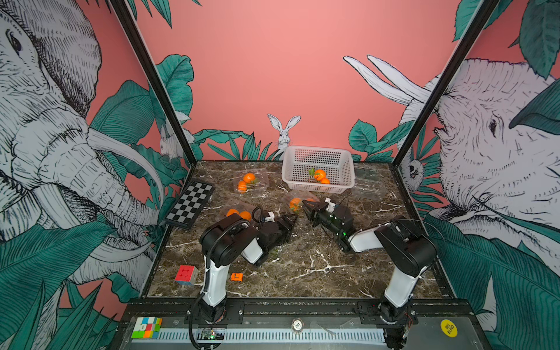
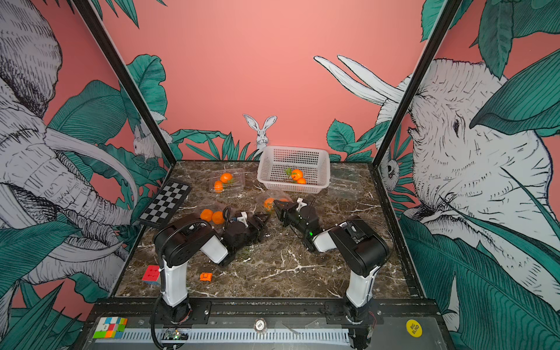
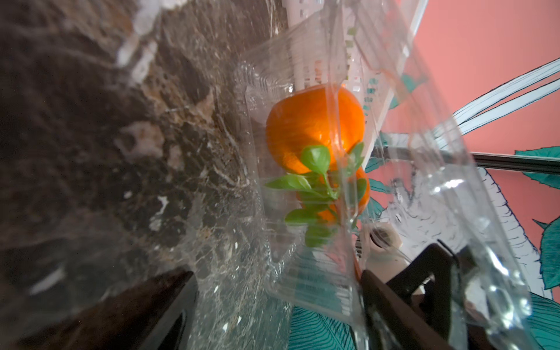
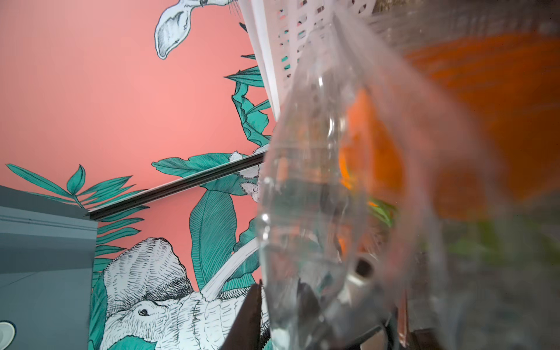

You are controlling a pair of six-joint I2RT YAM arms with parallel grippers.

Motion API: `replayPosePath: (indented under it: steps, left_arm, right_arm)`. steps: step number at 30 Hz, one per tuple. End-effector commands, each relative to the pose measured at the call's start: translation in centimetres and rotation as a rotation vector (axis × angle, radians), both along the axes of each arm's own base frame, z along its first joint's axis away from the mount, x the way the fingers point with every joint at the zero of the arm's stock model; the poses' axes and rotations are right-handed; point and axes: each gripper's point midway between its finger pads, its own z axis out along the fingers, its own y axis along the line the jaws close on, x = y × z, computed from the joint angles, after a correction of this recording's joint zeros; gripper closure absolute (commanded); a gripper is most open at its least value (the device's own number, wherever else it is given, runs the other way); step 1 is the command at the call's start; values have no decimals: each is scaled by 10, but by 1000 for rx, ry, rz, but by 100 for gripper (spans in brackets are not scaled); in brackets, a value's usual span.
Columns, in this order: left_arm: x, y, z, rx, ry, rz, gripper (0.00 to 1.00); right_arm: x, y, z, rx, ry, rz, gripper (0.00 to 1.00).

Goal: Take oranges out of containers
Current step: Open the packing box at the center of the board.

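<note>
Marble table (image 1: 318, 272): containers (image 1: 251, 181), basket (image 1: 318, 157), chessboard (image 1: 190, 203), cube (image 1: 186, 275), block (image 1: 236, 276).

The right hand (image 1: 306, 206) is at the edge of the middle container (image 1: 300, 194), which holds oranges (image 1: 295, 204). The left hand (image 1: 293, 217) lies just left of and before it. Behind the right hand stands the basket (image 1: 318, 149), oranges (image 1: 320, 175) in it, with the back-right container (image 1: 368, 183) to its right. Left of the left hand sits the near-left container (image 1: 225, 209), and behind that the back-left container (image 1: 263, 181), both holding oranges (image 1: 249, 178).
</note>
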Motion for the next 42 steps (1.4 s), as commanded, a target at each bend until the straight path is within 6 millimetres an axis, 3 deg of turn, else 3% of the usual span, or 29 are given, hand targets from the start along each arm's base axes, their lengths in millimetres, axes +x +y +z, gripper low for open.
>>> replayPosePath:
  steps: [1,12,27,35,42]
  left_arm:
    - [-46,36,-94,278,272,-32,16]
    - [-58,43,-107,304,316,-40,17]
    - [-67,49,-112,333,339,-54,18]
    - [-61,46,-102,333,313,-52,18]
    - [-49,46,-78,357,246,-40,16]
  right_arm:
    - [8,-2,21,80,-30,-45,78]
    - [15,-13,26,125,17,-123,78]
    - [34,-10,48,268,22,-161,78]
    - [33,-13,50,237,9,-150,70]
    - [23,-29,57,49,-51,-87,57]
